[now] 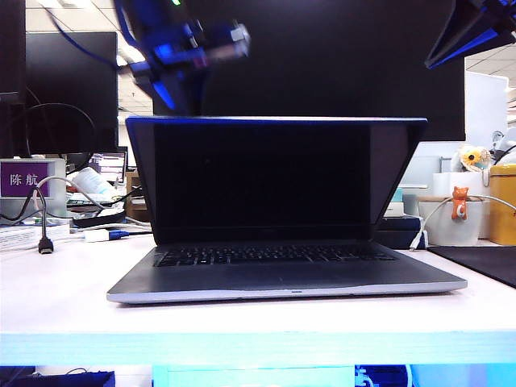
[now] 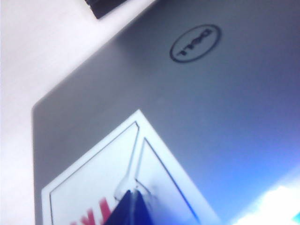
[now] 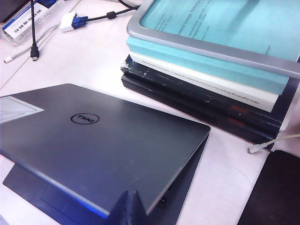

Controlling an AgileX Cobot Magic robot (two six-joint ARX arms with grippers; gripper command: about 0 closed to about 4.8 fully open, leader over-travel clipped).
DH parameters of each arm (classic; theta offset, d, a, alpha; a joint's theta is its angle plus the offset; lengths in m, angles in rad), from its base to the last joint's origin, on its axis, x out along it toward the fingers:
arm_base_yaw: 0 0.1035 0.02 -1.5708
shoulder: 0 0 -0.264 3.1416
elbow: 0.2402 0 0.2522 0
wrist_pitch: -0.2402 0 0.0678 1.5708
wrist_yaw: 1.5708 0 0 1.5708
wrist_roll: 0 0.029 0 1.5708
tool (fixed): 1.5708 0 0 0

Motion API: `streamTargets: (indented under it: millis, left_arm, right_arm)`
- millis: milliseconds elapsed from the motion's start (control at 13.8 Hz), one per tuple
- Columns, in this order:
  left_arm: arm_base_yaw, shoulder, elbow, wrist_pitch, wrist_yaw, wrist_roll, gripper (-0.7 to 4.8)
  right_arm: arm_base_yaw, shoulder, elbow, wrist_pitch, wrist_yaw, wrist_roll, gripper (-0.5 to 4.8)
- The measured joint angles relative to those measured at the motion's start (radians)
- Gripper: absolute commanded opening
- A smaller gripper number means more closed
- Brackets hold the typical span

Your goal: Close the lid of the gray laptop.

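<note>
The gray laptop (image 1: 282, 278) sits in the middle of the white table with its keyboard facing the exterior camera. Its lid (image 1: 266, 177) leans forward over the keys, partly lowered, the black screen showing. My left gripper (image 1: 173, 101) is blurred above and behind the lid's top left corner. In the left wrist view that gripper (image 2: 133, 193) is shut, and its tips rest on the white sticker (image 2: 89, 187) on the lid's silver back (image 2: 225, 108). My right gripper (image 3: 130, 196) is shut and hovers over the lid (image 3: 108, 145) near its free edge, with nothing held. Its fingers show at the top right of the exterior view.
A stack of books (image 3: 206, 79) lies just behind the laptop's hinge. A big black monitor (image 1: 339, 56) stands behind it. A white cup (image 1: 455, 218), a yellow tin (image 1: 504, 201) and a black mat (image 1: 484, 262) are at the right. Cables (image 1: 46, 242) and a nameplate (image 1: 24, 179) are at the left.
</note>
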Motion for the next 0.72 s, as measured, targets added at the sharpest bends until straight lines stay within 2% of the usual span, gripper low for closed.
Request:
streamTargets:
  millis: [217, 434, 724]
  left_arm:
    - [0.001, -0.111, -0.208, 0.152, 0.034, -0.049, -0.05]
    - [-0.012, -0.148, -0.395, 0.219, 0.089, -0.105, -0.05]
    - [-0.047, -0.245, -0.449, 0.293, 0.097, -0.147, -0.06]
  right_arm:
    - [0.000, 0.000, 0.000, 0.000, 0.000, 0.000, -0.02]
    - [0.000, 0.000, 0.000, -0.003, 0.000, 0.000, -0.02]
    - [0.000, 0.000, 0.000, -0.017, 0.000, 0.000, -0.02]
